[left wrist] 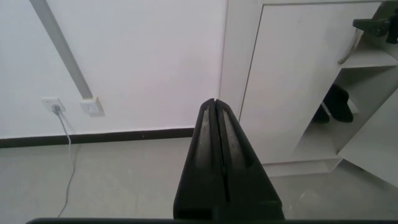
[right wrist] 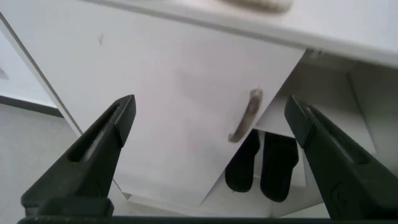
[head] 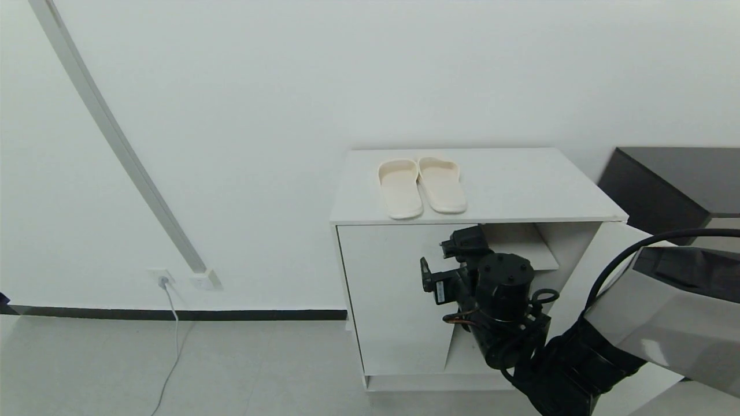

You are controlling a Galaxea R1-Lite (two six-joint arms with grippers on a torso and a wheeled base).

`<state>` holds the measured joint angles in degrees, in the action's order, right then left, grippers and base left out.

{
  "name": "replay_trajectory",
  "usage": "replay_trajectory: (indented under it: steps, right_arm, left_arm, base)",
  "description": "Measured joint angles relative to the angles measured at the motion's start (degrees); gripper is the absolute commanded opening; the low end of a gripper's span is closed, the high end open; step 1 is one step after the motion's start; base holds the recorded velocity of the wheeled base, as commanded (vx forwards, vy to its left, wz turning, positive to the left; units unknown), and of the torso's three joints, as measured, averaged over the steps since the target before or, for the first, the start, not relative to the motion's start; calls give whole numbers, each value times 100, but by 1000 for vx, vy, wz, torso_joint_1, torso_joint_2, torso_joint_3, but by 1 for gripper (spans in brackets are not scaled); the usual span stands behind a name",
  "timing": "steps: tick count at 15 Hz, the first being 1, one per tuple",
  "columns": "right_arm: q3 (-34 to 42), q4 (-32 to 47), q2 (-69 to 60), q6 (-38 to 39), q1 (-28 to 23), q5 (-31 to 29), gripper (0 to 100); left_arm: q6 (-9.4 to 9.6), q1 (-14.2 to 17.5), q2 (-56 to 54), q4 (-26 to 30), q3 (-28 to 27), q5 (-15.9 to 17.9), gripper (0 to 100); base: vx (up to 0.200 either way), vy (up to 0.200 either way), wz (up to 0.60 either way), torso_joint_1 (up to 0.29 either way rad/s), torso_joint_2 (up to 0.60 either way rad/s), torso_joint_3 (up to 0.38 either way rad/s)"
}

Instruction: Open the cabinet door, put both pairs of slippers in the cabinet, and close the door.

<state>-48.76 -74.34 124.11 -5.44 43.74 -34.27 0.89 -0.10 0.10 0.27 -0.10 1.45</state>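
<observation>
One white cabinet point(head: 520, 185) stood open on its right side. One cream pair of slippers point(head: 442, 188) lay on top, at twelve o'clock from the right gripper point(right wrist: 210, 106), whose fingers point(right wrist: 102, 143) were spread. One black pair point(right wrist: 280, 168) sat inside. The left gripper point(left wrist: 216, 106) had its fingers closed.

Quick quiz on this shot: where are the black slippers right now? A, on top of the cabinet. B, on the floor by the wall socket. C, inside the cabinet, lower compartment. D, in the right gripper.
C: the black slippers stand in the open cabinet's lower compartment, below the shelf, while the cream pair lies on top.
</observation>
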Motion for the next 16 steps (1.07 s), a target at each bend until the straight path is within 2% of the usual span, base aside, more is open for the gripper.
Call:
replay_trajectory:
  steps: [7, 12, 16]
  right_arm:
    - [4, -6, 0, -2, 2, 2, 100]
    - [111, -343, -16, -538, 24, 126, 100]
    - [-73, 616, -315, -293, 102, 118, 100]
  left_arm:
    - [0, 0, 0, 0, 0, -1, 0]
    - [0, 0, 0, 0, 0, -4, 0]
    - [9, 0, 0, 0, 0, 2, 0]
  base:
    - [0, 0, 0, 197, -436, -237]
    - [0, 0, 0, 20, -48, -20]
    - [0, 0, 0, 0, 0, 0]
